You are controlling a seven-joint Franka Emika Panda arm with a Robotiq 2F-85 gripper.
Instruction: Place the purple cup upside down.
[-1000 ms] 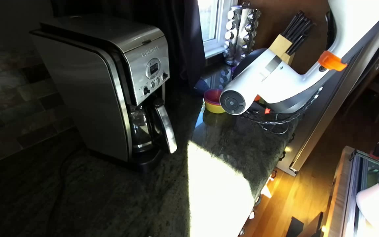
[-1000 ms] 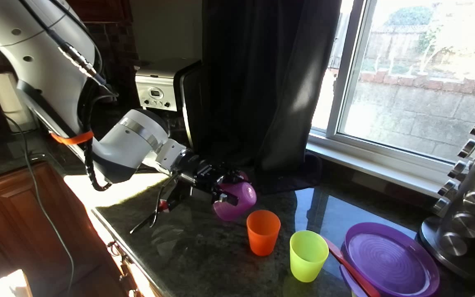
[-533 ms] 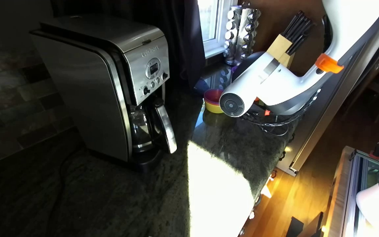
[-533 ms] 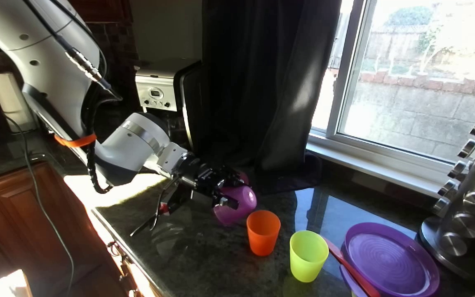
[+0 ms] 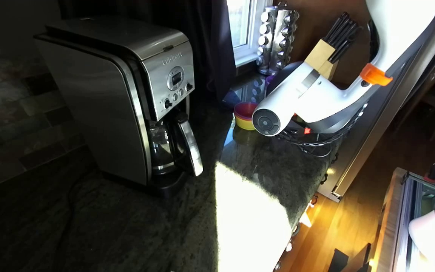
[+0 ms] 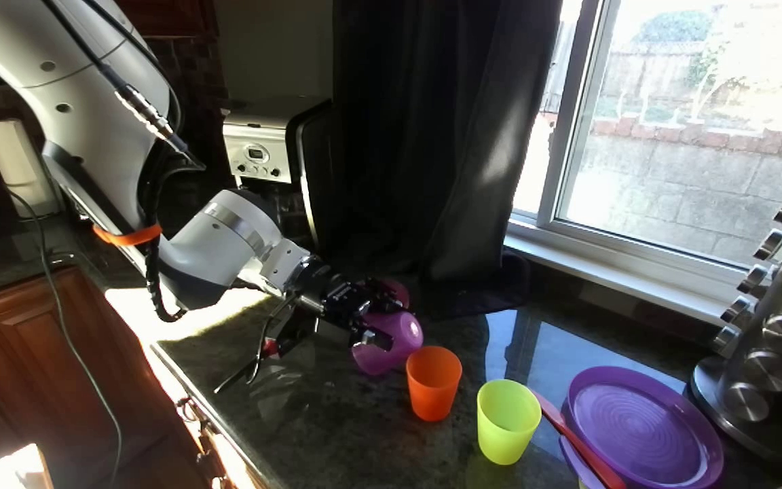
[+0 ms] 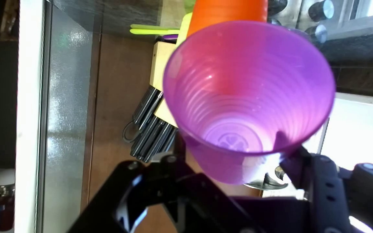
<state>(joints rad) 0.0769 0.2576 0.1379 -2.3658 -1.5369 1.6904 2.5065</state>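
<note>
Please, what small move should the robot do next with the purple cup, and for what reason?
Probably rotate the purple cup until its mouth points straight down, before releasing. The gripper holds it slanted: in the wrist view its open mouth faces the camera, so letting go now could leave it on its side.

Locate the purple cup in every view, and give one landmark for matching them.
In an exterior view: not visible, probably hidden behind the robot arm.
In an exterior view: the purple cup, below centre, tilted in the gripper.
In the wrist view: purple cup right of centre, mouth facing the camera.
Shared landmark: the window, washed out at the wrist view's right.
</note>
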